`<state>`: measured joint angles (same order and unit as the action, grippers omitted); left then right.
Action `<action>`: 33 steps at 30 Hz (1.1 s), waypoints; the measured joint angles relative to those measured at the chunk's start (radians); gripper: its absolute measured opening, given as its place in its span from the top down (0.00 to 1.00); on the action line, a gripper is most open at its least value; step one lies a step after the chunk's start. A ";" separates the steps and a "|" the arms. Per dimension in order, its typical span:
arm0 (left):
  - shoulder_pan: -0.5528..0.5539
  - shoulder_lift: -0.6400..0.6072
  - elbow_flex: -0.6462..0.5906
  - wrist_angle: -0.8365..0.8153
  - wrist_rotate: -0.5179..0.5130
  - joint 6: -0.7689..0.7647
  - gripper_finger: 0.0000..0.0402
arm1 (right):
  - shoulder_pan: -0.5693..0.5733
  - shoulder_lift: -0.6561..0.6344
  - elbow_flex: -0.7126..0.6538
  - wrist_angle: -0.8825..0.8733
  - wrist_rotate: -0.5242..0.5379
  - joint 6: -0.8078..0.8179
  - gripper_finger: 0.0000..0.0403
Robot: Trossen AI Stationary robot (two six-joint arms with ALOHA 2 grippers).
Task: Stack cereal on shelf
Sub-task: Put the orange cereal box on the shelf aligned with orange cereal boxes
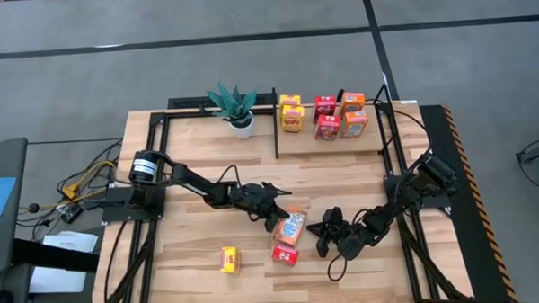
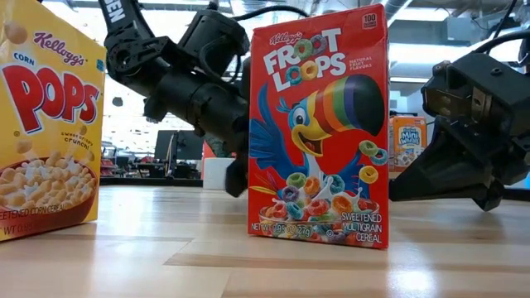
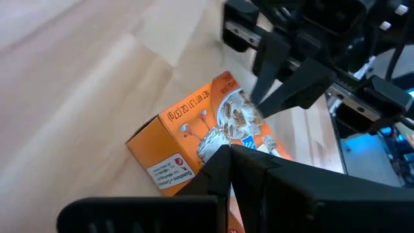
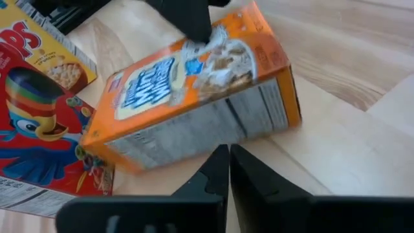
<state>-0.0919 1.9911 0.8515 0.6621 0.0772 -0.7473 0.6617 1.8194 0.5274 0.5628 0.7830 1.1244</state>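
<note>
An orange cereal box (image 1: 290, 227) lies on the table, printed front up, between my two grippers. My left gripper (image 1: 283, 210) is shut at the box's far edge. My right gripper (image 1: 314, 229) is shut at its right side. A red Froot Loops box (image 2: 319, 124) and a yellow Corn Pops box (image 2: 45, 124) stand upright on their bottom ends near the front edge. Several more cereal boxes (image 1: 325, 114) stand on the shelf (image 1: 332, 147) at the far right. My left gripper rests its shut fingertips (image 3: 223, 158) on the orange box's printed front (image 3: 223, 126), near its far long edge. It comes slanting down from the table's left. The box stays on the table. My right gripper sets its shut fingertips (image 4: 223, 158) just short of the box's grey long side panel (image 4: 220, 123), low by the table. It comes slanting down from the table's right.
A potted green plant (image 1: 236, 106) stands at the far edge, left of the shelf's black post (image 1: 276, 124). Black rails (image 1: 386, 147) frame the table's sides. Bare wood lies between the grippers and the shelf.
</note>
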 joint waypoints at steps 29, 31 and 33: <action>0.000 -0.049 -0.277 0.304 -0.165 -0.066 1.00 | -0.013 -0.001 0.000 0.076 -0.027 -0.078 0.92; 0.000 -0.049 -0.268 0.278 -0.166 -0.055 1.00 | -0.027 -0.001 0.000 0.109 -0.029 -0.109 0.93; -0.002 -0.050 -0.262 0.251 -0.174 -0.041 1.00 | -0.044 -0.001 0.000 0.148 -0.032 -0.145 0.94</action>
<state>-0.0942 1.9415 0.5899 0.9127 -0.0964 -0.7884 0.6173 1.8187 0.5278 0.7112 0.7507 0.9795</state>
